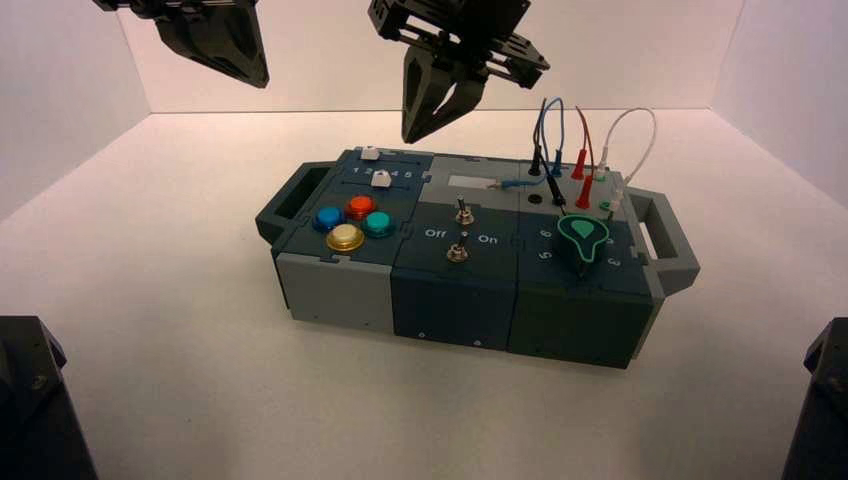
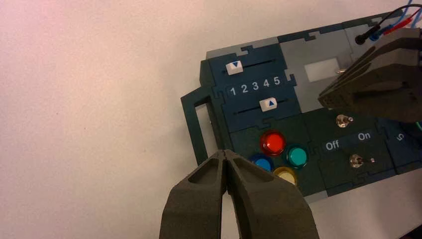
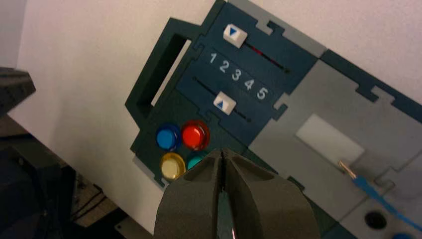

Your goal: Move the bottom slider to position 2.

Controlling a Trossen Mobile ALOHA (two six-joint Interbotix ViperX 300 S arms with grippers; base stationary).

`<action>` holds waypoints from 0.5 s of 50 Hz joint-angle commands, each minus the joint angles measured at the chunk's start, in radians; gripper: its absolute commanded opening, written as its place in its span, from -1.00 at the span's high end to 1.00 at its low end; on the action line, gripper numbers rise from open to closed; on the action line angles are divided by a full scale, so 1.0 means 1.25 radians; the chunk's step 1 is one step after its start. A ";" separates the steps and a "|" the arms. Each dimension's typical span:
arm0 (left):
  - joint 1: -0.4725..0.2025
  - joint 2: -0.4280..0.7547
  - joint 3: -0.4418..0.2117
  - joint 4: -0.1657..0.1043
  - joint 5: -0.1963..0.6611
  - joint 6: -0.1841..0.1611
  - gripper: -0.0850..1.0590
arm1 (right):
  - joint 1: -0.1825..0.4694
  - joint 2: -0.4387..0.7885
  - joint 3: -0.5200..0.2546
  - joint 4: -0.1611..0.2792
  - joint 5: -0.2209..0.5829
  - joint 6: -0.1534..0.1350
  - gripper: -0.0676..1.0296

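One white bottom slider (image 3: 225, 103), between 3 and 4 below the numerals, probably light, slick and low-friction, which we would nudge by its sides with the right pincer (image 3: 222, 152), hovering over the box (image 1: 455, 270), tips together; left pincer (image 2: 224, 152), likewise closed, off the box's left end.

The bottom slider, a small white squarish knob (image 2: 268, 104) with a blue triangle, sits partway along its dark straight track (image 2: 247, 110) beside the numeral row (image 2: 255, 85), past position 2, the small white "2" (image 2: 244, 89) printed second in that row.
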 commanded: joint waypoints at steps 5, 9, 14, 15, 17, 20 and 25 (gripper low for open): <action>-0.002 -0.002 -0.023 0.001 -0.011 0.002 0.91 | 0.005 0.080 -0.064 0.012 -0.005 0.001 0.92; -0.002 -0.002 -0.023 0.001 -0.011 0.002 0.91 | 0.004 0.099 -0.074 0.015 -0.002 0.001 0.92; -0.002 -0.002 -0.022 0.001 -0.011 0.002 0.91 | 0.005 0.113 -0.077 0.016 -0.002 0.001 0.92; -0.002 -0.002 -0.023 0.001 -0.011 0.004 0.91 | 0.005 0.114 -0.079 0.015 -0.002 0.001 0.92; -0.002 -0.002 -0.023 0.001 -0.011 0.002 0.91 | 0.005 0.118 -0.082 0.016 -0.002 0.001 0.92; -0.002 -0.004 -0.025 0.001 -0.011 0.002 0.91 | 0.004 0.124 -0.087 0.016 -0.002 0.001 0.92; -0.002 -0.005 -0.023 0.001 -0.011 0.002 0.91 | 0.004 0.133 -0.096 0.016 -0.002 0.000 0.92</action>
